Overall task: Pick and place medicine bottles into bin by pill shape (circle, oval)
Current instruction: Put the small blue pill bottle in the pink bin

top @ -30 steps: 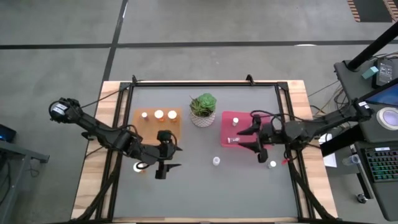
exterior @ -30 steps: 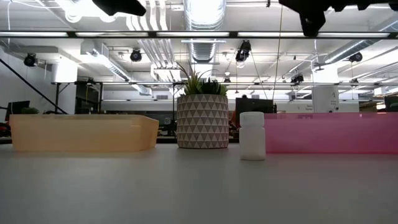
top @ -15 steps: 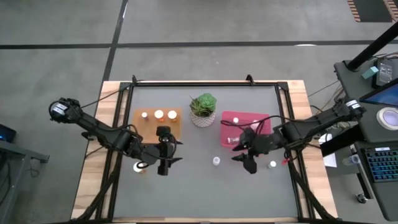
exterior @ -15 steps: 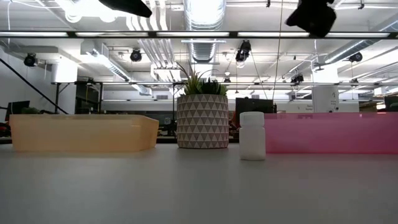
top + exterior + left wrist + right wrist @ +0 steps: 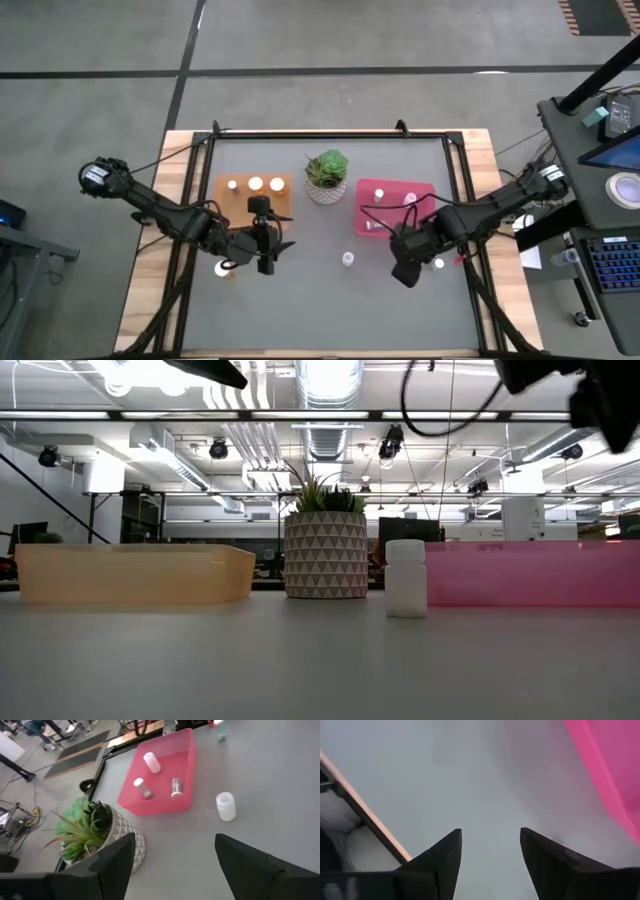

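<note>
A slim white bottle (image 5: 347,259) stands on the grey table between my two grippers; it also shows in the low view (image 5: 405,578) and the left wrist view (image 5: 226,806). Another bottle (image 5: 437,264) stands just right of my right gripper (image 5: 405,268), which is open and empty above the table (image 5: 490,835). A third bottle (image 5: 220,267) stands by my left arm. My left gripper (image 5: 266,248) is open and empty (image 5: 175,840), near the orange tray (image 5: 254,198), which holds three bottles. The pink tray (image 5: 392,208) holds three small bottles (image 5: 150,762).
A green plant in a patterned white pot (image 5: 326,177) stands between the two trays at the table's far middle. The right wrist view shows the pink tray's wall (image 5: 600,780) and a table edge (image 5: 365,815). Grey table lies free toward the near edge (image 5: 320,320).
My right gripper has left the space over the pink tray, going toward the table's near edge, and turned about on the way. My left gripper has shifted a little toward the far edge. The bottles have stayed in place.
</note>
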